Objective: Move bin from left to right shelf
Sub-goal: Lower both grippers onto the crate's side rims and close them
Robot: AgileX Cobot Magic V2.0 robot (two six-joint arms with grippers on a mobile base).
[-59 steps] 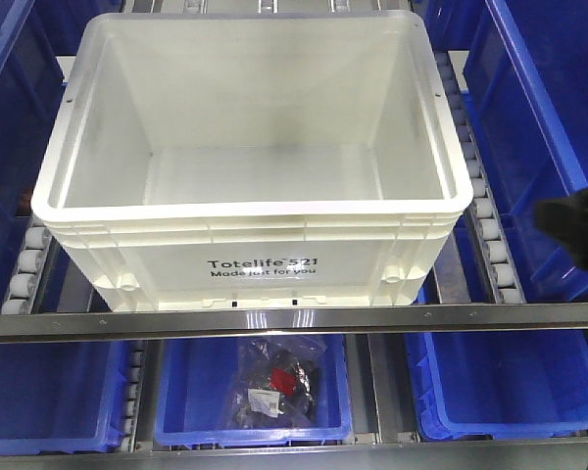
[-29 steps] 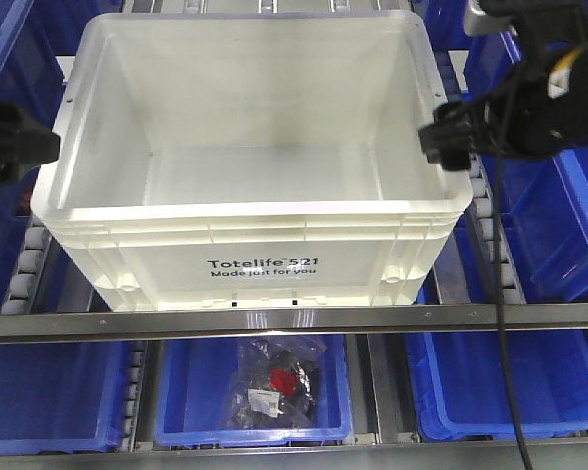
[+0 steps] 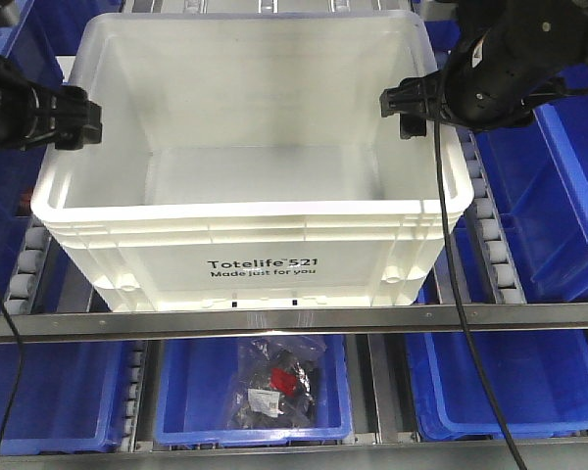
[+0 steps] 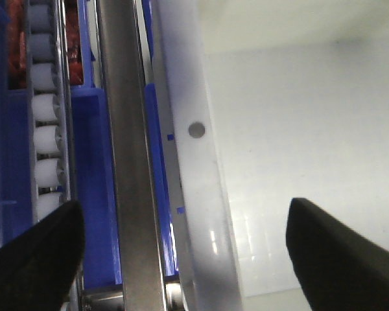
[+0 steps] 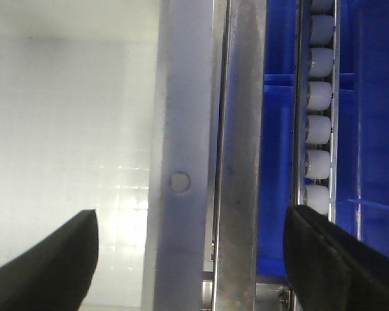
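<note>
The bin (image 3: 250, 211), a large white crate printed "Totelife 521", sits empty on the roller shelf in the middle of the front view. My left gripper (image 3: 76, 121) is over its left rim and my right gripper (image 3: 406, 106) over its right rim. In the left wrist view the left gripper (image 4: 187, 259) is open, its black fingers (image 4: 32, 259) standing either side of the bin's rim (image 4: 194, 162) without touching it. In the right wrist view the right gripper (image 5: 191, 265) is open in the same way, straddling the bin's rim (image 5: 181, 129).
Blue bins (image 3: 544, 147) flank the white one on both sides and fill the shelf below, one (image 3: 260, 387) holding a bagged item. White roller tracks (image 3: 490, 225) and a steel rail (image 3: 294, 319) run beside and in front. A metal bar (image 5: 240, 162) lies close to each rim.
Two seconds ago only a bit of the right arm showed at the right edge. Both arms have since moved in, and the grippers now sit over the bin's side rims.
</note>
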